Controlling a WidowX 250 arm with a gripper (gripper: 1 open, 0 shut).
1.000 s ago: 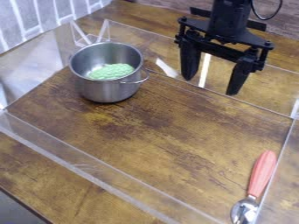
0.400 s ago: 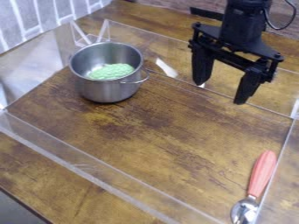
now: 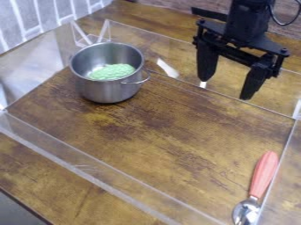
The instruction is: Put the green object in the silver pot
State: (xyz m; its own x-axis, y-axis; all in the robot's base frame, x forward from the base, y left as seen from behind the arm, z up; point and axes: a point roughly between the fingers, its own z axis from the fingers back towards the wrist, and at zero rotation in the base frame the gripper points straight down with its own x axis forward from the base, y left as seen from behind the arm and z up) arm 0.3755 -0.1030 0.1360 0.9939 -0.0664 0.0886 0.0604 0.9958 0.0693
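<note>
The silver pot [image 3: 108, 74] stands on the wooden table at the upper left, with small side handles. The green object [image 3: 112, 71], a light green speckled lump, lies inside the pot on its bottom. My gripper [image 3: 228, 84] hangs to the right of the pot, well apart from it, above the table near the back. Its two black fingers [image 3: 253, 78] are spread wide and hold nothing.
A clear plastic wall [image 3: 106, 167] runs around the work area. A metal spoon with a red handle [image 3: 259, 186] lies at the lower right, inside the wall. A brick-patterned surface shows at the upper left.
My gripper has moved to the right and slightly up, away from the pot, still open. The green object stays in the pot.
</note>
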